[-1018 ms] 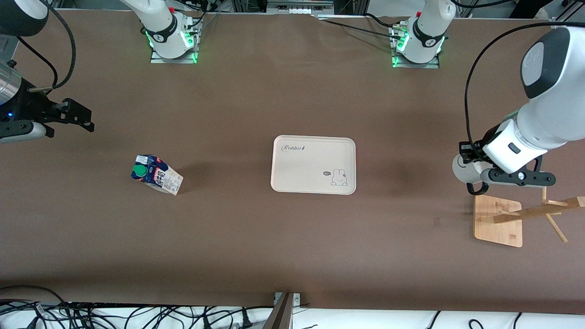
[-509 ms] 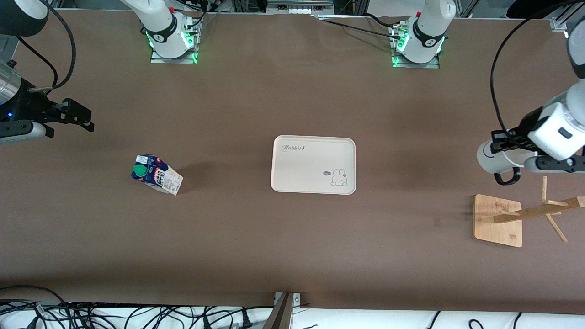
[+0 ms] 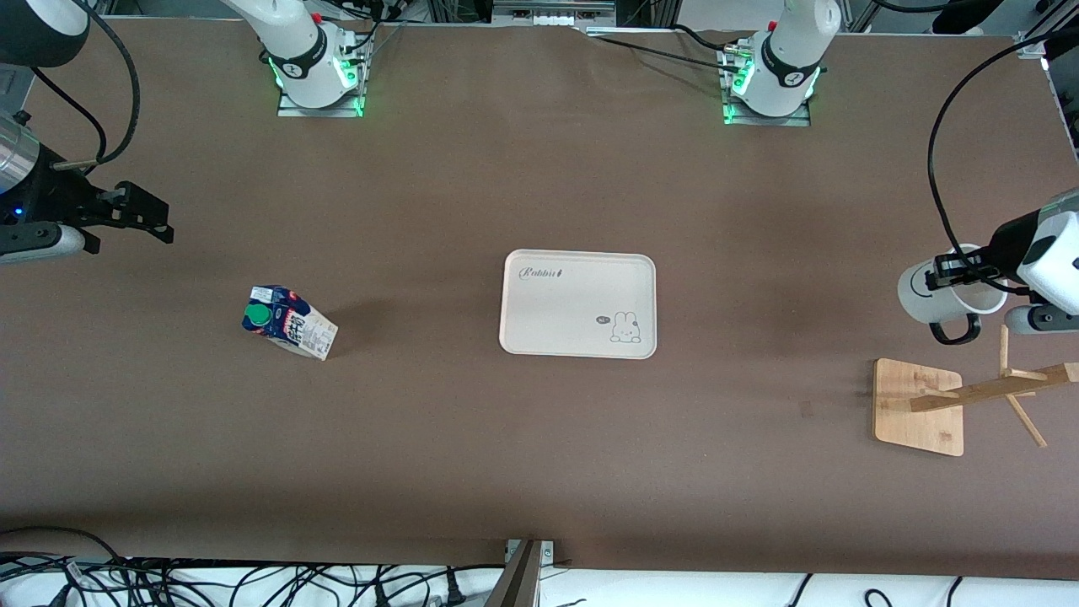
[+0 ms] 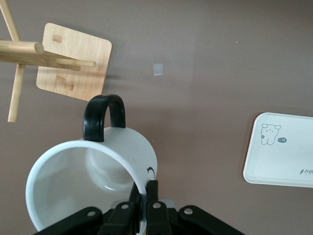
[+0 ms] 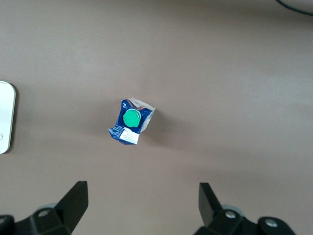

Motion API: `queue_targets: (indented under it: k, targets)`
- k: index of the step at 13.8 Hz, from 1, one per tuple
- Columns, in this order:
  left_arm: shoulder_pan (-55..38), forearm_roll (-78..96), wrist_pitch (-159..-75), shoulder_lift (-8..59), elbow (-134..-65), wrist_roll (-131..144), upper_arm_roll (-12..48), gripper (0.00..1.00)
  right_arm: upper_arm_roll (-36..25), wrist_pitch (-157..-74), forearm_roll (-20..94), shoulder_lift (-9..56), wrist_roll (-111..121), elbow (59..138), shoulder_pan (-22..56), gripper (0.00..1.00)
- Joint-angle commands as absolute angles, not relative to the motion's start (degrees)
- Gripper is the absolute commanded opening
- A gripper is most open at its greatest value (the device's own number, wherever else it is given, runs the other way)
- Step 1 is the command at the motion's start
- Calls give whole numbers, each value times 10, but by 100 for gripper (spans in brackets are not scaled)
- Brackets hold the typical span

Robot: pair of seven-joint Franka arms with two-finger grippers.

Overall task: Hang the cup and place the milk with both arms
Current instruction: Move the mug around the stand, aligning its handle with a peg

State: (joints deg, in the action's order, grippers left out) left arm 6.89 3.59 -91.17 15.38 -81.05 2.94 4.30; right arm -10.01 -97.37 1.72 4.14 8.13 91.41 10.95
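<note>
The cup [image 3: 931, 291], a white mug with a black loop handle, hangs tilted in the air over the table beside the wooden rack [image 3: 917, 406]. My left gripper [image 3: 961, 271] is shut on its rim; in the left wrist view one finger is inside and one outside the cup [image 4: 98, 181], at the left gripper [image 4: 145, 188]. The milk [image 3: 289, 321], a blue-topped carton with a green cap, stands on the table toward the right arm's end. My right gripper [image 3: 143, 217] waits open and empty in the air; its wrist view shows the milk [image 5: 131, 121] ahead of the right gripper [image 5: 143, 196].
A white tray [image 3: 578, 278] with a rabbit drawing lies mid-table and shows in the left wrist view as the tray [image 4: 281, 161]. The rack has a square wooden base and slanting pegs [image 3: 1011, 384], seen as the rack [image 4: 73, 63]. Cables run along the table's near edge.
The left arm has carried the cup about level, closer to the rack's pegs, toward the left arm's end of the table. The right arm and the milk have not moved.
</note>
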Motion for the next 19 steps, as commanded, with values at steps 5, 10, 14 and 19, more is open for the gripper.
queue_targets:
  k: [5,10,14,19]
  targets:
    - [105,98,-976,171,-807,11,46,0,-95,-970,10,44,73,905,105,100]
    - [109,102,-971,221,-728,-24,46,0,-95,-969,10,44,73,905,105,100]
    - [116,99,-976,223,-726,-29,45,0,-95,-969,10,44,73,905,105,100]
    - [136,101,-974,223,-728,-41,45,0,-95,-969,10,44,73,905,105,100]
